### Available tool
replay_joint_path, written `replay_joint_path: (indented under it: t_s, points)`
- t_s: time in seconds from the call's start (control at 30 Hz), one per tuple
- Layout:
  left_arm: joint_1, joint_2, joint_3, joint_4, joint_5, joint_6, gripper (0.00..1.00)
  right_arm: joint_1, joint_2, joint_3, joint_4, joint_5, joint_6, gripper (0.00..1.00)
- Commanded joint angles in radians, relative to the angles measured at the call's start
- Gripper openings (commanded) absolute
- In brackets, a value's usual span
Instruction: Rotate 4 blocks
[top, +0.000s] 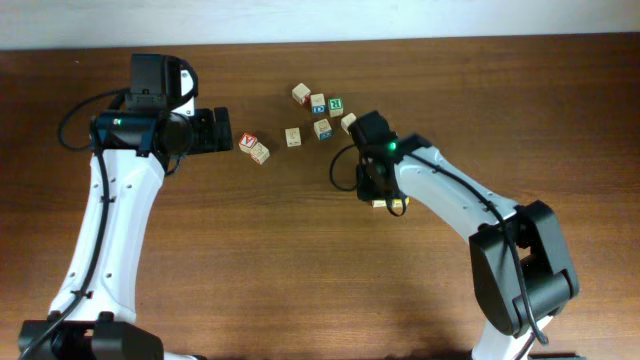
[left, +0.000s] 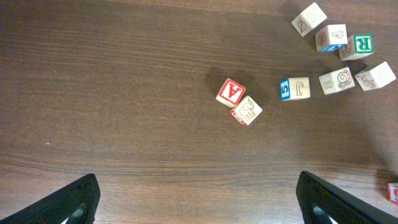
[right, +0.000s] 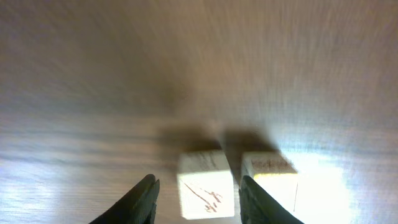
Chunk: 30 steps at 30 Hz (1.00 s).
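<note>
In the right wrist view a cream block with red marks (right: 205, 186) sits on the table between the fingers of my right gripper (right: 198, 180). The jaws are open, with a clear gap on the left side of the block. A yellow-faced block (right: 270, 180) stands just outside the right finger. From overhead this pair (top: 398, 206) lies under the right gripper (top: 380, 192). More blocks form a loose cluster: one with a blue face (left: 295, 88), two beside it (left: 336, 81) (left: 375, 76), three behind (left: 309, 18) (left: 330, 37). My left gripper (left: 199, 202) hangs wide open, holding nothing.
A red-letter cube (left: 231, 92) touches a cream cube with a red animal picture (left: 246, 111) ahead of the left gripper. A green-letter cube (left: 356, 46) sits in the far cluster. The table's far edge (top: 320, 42) meets a white wall.
</note>
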Motion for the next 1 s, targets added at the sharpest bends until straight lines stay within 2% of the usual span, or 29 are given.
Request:
replay_joint_path:
  t_s: [0.0, 0.07, 0.13, 0.2, 0.33, 0.57, 0.63, 0.67, 0.7, 0.73, 0.77, 0.87, 0.9, 0.97]
  points:
    - [0.0, -0.005, 0.007, -0.002, -0.011, -0.009, 0.99, 0.003, -0.006, 0.226, -0.019, 0.026, -0.094, 0.51]
    - [0.0, -0.005, 0.007, -0.002, -0.01, -0.009, 0.99, 0.001, -0.003, 0.266, 0.135, 0.051, -0.225, 0.51]
    - [0.0, -0.005, 0.007, -0.001, -0.011, -0.009, 0.99, -0.019, 0.04, 0.266, 0.297, 0.05, -0.281, 0.51]
    - [0.0, -0.005, 0.007, -0.002, -0.011, -0.009, 0.99, -0.03, 0.15, 0.266, 0.417, 0.043, -0.318, 0.59]
    - [0.0, -0.005, 0.007, -0.002, -0.011, -0.009, 0.99, -0.04, 0.324, 0.266, 0.501, 0.043, -0.431, 0.6]
    - [0.0, -0.005, 0.007, -0.001, -0.011, -0.009, 0.99, -0.062, 0.37, 0.261, 0.528, -0.043, -0.475, 0.6]
    - [0.0, -0.005, 0.007, -0.001, -0.011, -0.009, 0.99, -0.063, 0.372, 0.261, 0.541, -0.04, -0.475, 0.48]
    - [0.0, -0.005, 0.007, -0.002, -0.011, -0.009, 0.99, -0.063, 0.372, 0.261, 0.541, -0.04, -0.475, 0.46]
    - [0.0, -0.005, 0.007, -0.002, -0.01, -0.009, 0.99, -0.063, 0.372, 0.261, 0.537, -0.04, -0.456, 0.35]
    - [0.0, -0.005, 0.007, -0.002, -0.011, -0.009, 0.99, -0.062, 0.372, 0.261, 0.533, -0.039, -0.44, 0.35]
    - [0.0, -0.005, 0.007, -0.001, -0.011, -0.009, 0.99, -0.062, 0.372, 0.26, 0.522, -0.04, -0.417, 0.4]
    - [0.0, -0.005, 0.007, -0.001, -0.011, -0.009, 0.99, -0.062, 0.372, 0.26, 0.512, -0.036, -0.373, 0.41]
    - [0.0, -0.005, 0.007, -0.002, -0.011, -0.009, 0.99, -0.062, 0.372, 0.26, 0.511, -0.036, -0.373, 0.35]
    - [0.0, -0.005, 0.007, -0.002, -0.011, -0.009, 0.99, -0.062, 0.372, 0.259, 0.493, -0.036, -0.373, 0.31]
